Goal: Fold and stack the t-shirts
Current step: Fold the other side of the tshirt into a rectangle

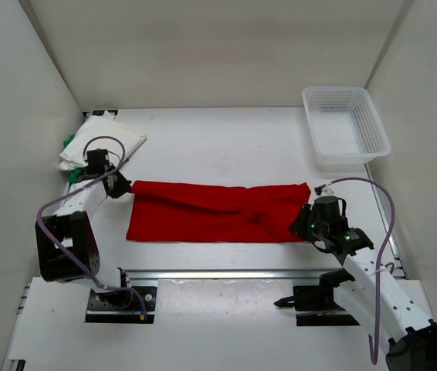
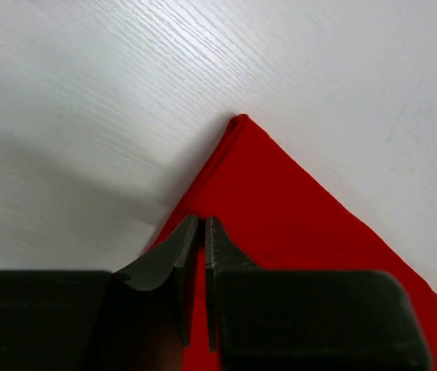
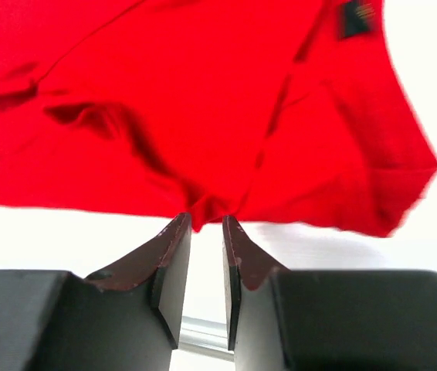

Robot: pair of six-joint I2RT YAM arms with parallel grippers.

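Your red shirt (image 1: 218, 210) lies flat across the middle of the table (image 1: 226, 147). It is folded lengthwise into a long band that runs from one arm to the other. The white shirt (image 1: 106, 139) sits folded at the far left with the green shirt (image 1: 68, 144) showing from under it, and that pair looks like your stack. The basket (image 1: 346, 127) is well apart at the far right.

Your left fingers (image 2: 164, 259) are drawn almost together, with only a slit between them. They are just above the edge of the band near its far left corner and do not hold the cloth yet. Your right fingers (image 3: 249, 263) stand apart with nothing between them, and the near right hem of the shirt is just beyond their tips.

Expect the shirt to be light, limp and easily creased. It will sag, and the layers will slide over each other if you lift from one point. It is not fragile or slippery, but a thin pinch can catch only the top layer. Take each end at a corner and close over every layer of the fold. Keep both ends level as you bring one across to the other. The loose wrinkle near the right end could bunch up under the next fold.
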